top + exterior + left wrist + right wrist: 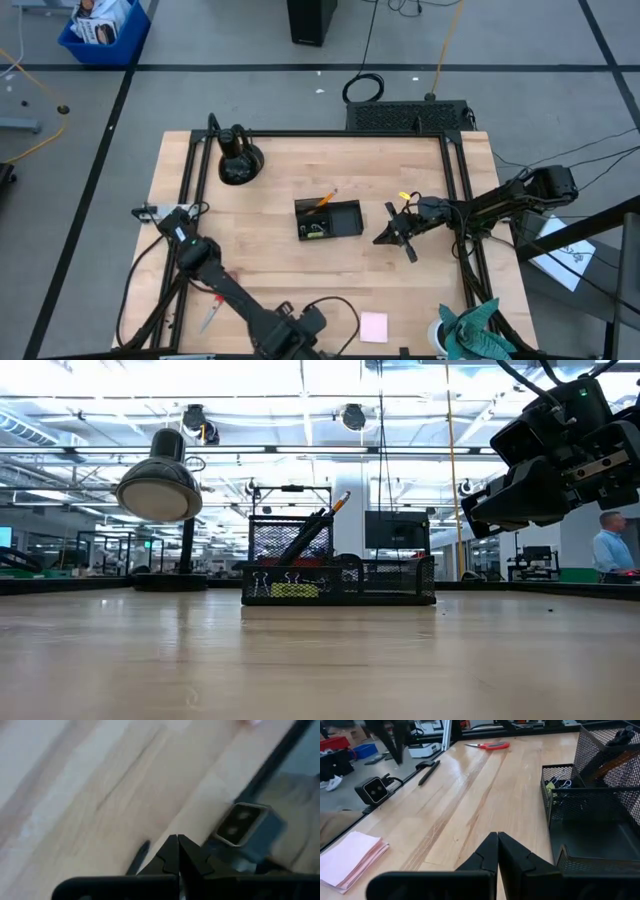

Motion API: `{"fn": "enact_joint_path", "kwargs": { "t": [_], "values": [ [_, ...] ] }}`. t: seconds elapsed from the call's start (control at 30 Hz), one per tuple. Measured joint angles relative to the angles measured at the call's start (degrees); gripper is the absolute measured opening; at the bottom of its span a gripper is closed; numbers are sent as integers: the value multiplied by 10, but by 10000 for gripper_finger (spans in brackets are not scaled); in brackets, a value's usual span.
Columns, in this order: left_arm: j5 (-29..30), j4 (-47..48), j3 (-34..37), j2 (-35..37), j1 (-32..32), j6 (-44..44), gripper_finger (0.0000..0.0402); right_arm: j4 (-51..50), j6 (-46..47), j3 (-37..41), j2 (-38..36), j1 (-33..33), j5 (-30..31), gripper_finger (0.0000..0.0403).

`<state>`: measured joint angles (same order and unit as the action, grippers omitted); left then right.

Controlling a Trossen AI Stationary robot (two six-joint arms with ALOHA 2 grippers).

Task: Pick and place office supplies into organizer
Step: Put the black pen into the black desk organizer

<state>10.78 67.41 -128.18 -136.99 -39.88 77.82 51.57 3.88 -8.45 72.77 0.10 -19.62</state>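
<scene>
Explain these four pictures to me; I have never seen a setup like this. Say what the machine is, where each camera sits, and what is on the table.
Two dark robot arms work at a wooden table. One camera looks straight down, one sits at table height, and one rides on each wrist. The left tool and right tool are both shut, holding nothing. Mid-table stands a black mesh organizer with an orange pencil inside. Red-handled scissors, a black pen and a square pink notepad lie loose; a black domed lamp stands at the back.
</scene>
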Motion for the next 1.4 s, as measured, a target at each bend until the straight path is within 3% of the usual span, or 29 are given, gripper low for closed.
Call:
{"fn": "enact_joint_path", "kwargs": {
  "t": [0.1, 0.2, 0.47, 0.67, 1.0, 1.4],
  "values": [
    [11, -5, -32, 1, -12, 11, 0, 0, 1, 0, 0, 0, 0, 4],
    [-27, -1, -33, 2, -29, 53, 0, 0, 3, 0, 0, 0, 0, 4],
    [-81, 2, 12, 1, -80, 195, 0, 0, 4, 0, 0, 0, 0, 4],
    [-118, -3, 64, 1, -95, 251, 0, 0, 4, 0, 0, 0, 0, 4],
    [-170, -5, 146, 3, -91, 288, 1, 2, 4, 0, 0, 0, 0, 4],
    [-177, 18, 162, 5, -68, 288, 1, 2, 4, 0, 0, 0, 0, 4]
  ]
}}
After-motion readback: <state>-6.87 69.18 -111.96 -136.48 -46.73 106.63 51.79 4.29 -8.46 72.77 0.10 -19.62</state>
